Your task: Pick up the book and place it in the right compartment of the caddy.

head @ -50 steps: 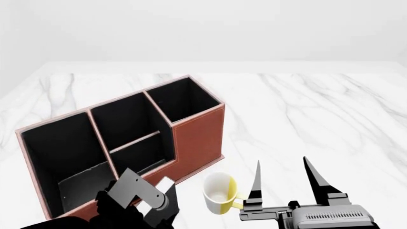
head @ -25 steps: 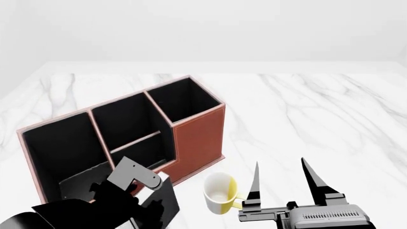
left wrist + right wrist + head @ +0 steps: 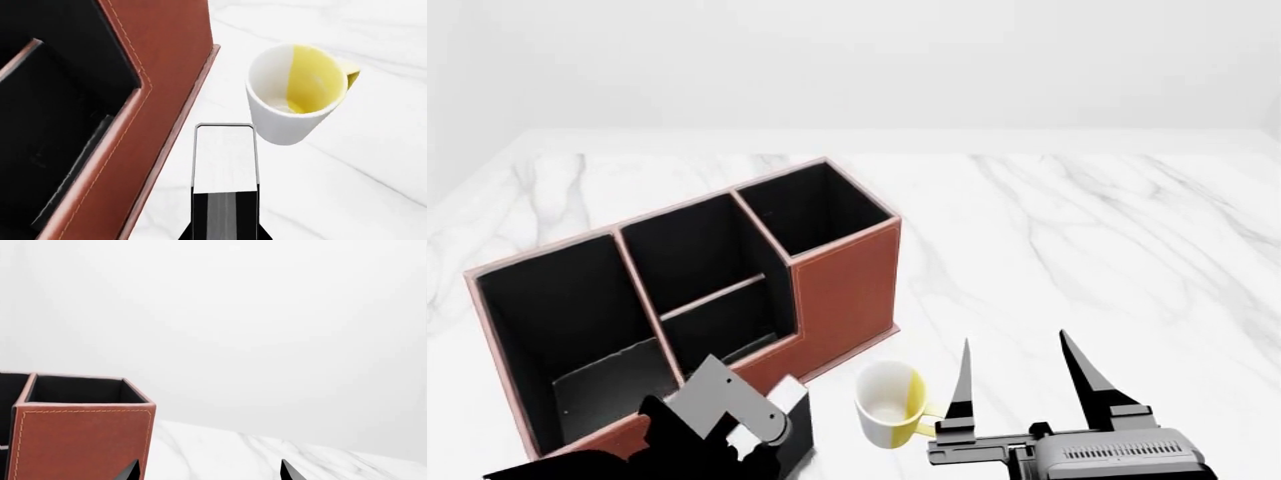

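Note:
The book (image 3: 225, 156), black cover with white page edges, sits between the jaws of my left gripper (image 3: 758, 436), which is shut on it. It is low over the table, between the caddy's front wall (image 3: 160, 85) and the mug. In the head view the book (image 3: 790, 424) is just in front of the caddy (image 3: 841, 290). The right compartment (image 3: 817, 212), tall and black inside, is at the caddy's far right end and also shows in the right wrist view (image 3: 80, 390). My right gripper (image 3: 1018, 385) is open and empty, right of the mug.
A white mug with a yellow inside (image 3: 889, 404) stands upright between the two grippers, close to the book; it also shows in the left wrist view (image 3: 297, 95). White marble table (image 3: 1094, 240) stretches right of and behind the caddy.
My left gripper with the book has shifted slightly right and lower in the head view, closer to the mug. The right gripper has hardly moved.

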`<state>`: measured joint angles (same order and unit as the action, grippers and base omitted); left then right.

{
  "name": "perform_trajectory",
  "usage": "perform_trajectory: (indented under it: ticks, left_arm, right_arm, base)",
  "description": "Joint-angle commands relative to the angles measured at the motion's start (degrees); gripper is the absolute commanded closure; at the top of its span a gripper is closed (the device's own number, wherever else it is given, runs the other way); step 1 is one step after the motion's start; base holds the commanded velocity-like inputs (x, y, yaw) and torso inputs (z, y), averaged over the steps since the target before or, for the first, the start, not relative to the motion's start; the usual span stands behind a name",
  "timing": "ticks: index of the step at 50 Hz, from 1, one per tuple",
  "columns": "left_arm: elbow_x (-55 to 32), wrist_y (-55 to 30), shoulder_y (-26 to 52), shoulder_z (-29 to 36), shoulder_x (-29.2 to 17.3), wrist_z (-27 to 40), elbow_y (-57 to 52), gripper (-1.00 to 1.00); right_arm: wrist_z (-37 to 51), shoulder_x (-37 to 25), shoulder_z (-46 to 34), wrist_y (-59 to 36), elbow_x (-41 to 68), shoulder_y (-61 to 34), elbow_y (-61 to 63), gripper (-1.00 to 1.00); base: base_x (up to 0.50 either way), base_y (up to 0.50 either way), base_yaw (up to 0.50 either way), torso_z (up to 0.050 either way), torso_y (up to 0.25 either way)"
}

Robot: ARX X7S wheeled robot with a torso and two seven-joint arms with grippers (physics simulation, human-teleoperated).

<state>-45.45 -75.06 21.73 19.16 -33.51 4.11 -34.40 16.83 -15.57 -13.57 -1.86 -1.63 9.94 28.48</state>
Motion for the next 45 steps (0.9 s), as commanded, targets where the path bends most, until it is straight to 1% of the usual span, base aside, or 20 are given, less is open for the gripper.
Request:
perform_trajectory:
  ticks: [1,3,6,8,9,12,16,17,21,24,27,30,33,34,35,37,39,40,41,45]
  left_arm:
    - [-5.38,-5.73,-0.31,-10.98,0.85,2.32,-13.62,1.00]
    - [-8.03,-8.40,0.96,-14.69,1.97,4.19,-15.28,1.00]
    - [-16.31,-14.45,5.02,-21.04,3.19,7.30,-18.35,1.00]
    - [-26.43,-14.75,7.41,-22.20,1.71,14.14,-16.73,1.00]
    - [-34.07,-14.70,10.22,-22.18,0.66,20.31,-14.66,1.00]
    - [-45.41,-13.39,15.70,-20.40,-0.99,30.43,-10.49,1.00]
    - [-53.99,-10.65,22.45,-17.19,-3.22,38.33,-8.08,1.00]
    - [-54.40,-10.37,22.63,-16.87,-3.39,38.76,-8.03,1.00]
    - [-61.08,-7.50,31.49,-12.52,-4.91,45.02,-5.48,1.00]
    - [-64.02,-6.27,35.79,-9.92,-5.14,47.40,-4.49,1.00]
    - [-63.42,-6.84,39.57,-9.85,-3.86,45.88,-5.58,1.00]
    - [-59.85,-7.91,45.96,-7.31,-0.67,45.71,-2.16,1.00]
    - [-50.42,-9.47,48.35,-6.44,2.19,41.82,-0.61,1.00]
    - [-43.99,-9.48,48.97,-5.40,2.69,38.32,-2.33,1.00]
    - [-44.41,-9.26,49.40,-5.07,3.27,38.22,-0.32,1.00]
    - [-38.05,-8.50,51.59,-2.93,4.26,35.26,-0.38,1.00]
    - [-28.13,-3.61,51.84,0.46,3.67,28.97,-2.61,1.00]
    - [-27.33,-4.01,52.22,1.89,3.94,28.36,-2.10,1.00]
    - [-18.74,0.71,52.59,8.11,2.86,24.63,-4.46,1.00]
    - [-6.86,7.48,55.35,14.26,3.78,21.16,-0.20,1.00]
  right_arm:
    - [-0.72,0.63,1.29,-0.39,0.13,-0.38,-0.16,-1.00]
    - [-0.70,0.55,1.16,-0.54,0.20,-0.42,-0.20,-1.00]
    - [-0.55,0.41,1.12,-0.61,0.29,-0.37,-0.03,-1.00]
    - [-0.40,0.35,1.08,-0.61,0.28,-0.44,-0.12,-1.00]
    - [-0.32,0.32,1.06,-0.58,0.24,-0.46,-0.19,-1.00]
    - [-0.19,0.19,0.97,-0.60,0.27,-0.50,-0.20,-1.00]
    - [-0.07,0.04,0.89,-0.54,0.41,-0.70,-0.54,-1.00]
    - [-0.03,0.01,0.86,-0.54,0.43,-0.71,-0.54,-1.00]
    - [0.16,-0.11,0.59,-0.48,0.34,-0.60,-0.57,-1.00]
    - [0.25,-0.23,0.49,-0.48,0.40,-0.64,-0.62,-1.00]
    - [0.28,-0.36,0.32,-0.45,0.43,-0.69,-0.67,-1.00]
    - [0.33,-0.50,0.14,-0.37,0.43,-0.66,-0.63,-1.00]
    - [0.39,-0.60,-0.01,-0.23,0.43,-0.69,-0.81,-1.00]
    - [0.41,-0.62,-0.06,-0.16,0.41,-0.71,-0.88,-1.00]
    - [0.43,-0.60,-0.12,-0.14,0.39,-0.77,-0.99,-1.00]
    - [0.53,-0.62,-0.19,-0.19,0.40,-0.81,-0.98,-1.00]
    - [0.68,-0.61,-0.21,-0.29,0.44,-0.88,-0.93,-1.00]
    - [0.77,-0.62,-0.15,-0.12,0.51,-0.89,-1.09,-1.00]
    - [0.78,-0.65,-0.17,-0.11,0.52,-0.93,-1.16,-1.00]
    - [0.84,-0.77,-0.32,-0.02,0.44,-0.95,-1.33,-1.00]
  base:
    - [0.00,0.00,0.00,0.000,0.000]
    - [0.00,0.00,0.00,0.000,0.000]
    - [0.00,0.00,0.00,0.000,0.000]
    - [0.00,0.00,0.00,0.000,0.000]
    - [0.00,0.00,0.00,0.000,0.000]
    - [0.00,0.00,0.00,0.000,0.000]
    - [0.00,0.00,0.00,0.000,0.000]
    - [0.00,0.00,0.00,0.000,0.000]
    - [0.00,0.00,0.00,0.000,0.000]
    - [0.00,0.00,0.00,0.000,0.003]
    - [0.00,0.00,0.00,0.000,0.000]
    - [0.00,0.00,0.00,0.000,0.003]
    - [0.00,0.00,0.00,0.000,0.000]
    - [0.00,0.00,0.00,0.000,0.000]
    - [0.00,0.00,0.00,0.000,0.000]
    - [0.00,0.00,0.00,0.000,0.000]
    - [0.00,0.00,0.00,0.000,0.000]
    - [0.00,0.00,0.00,0.000,0.011]
    - [0.00,0.00,0.00,0.000,0.000]
    - [0.00,0.00,0.00,0.000,0.000]
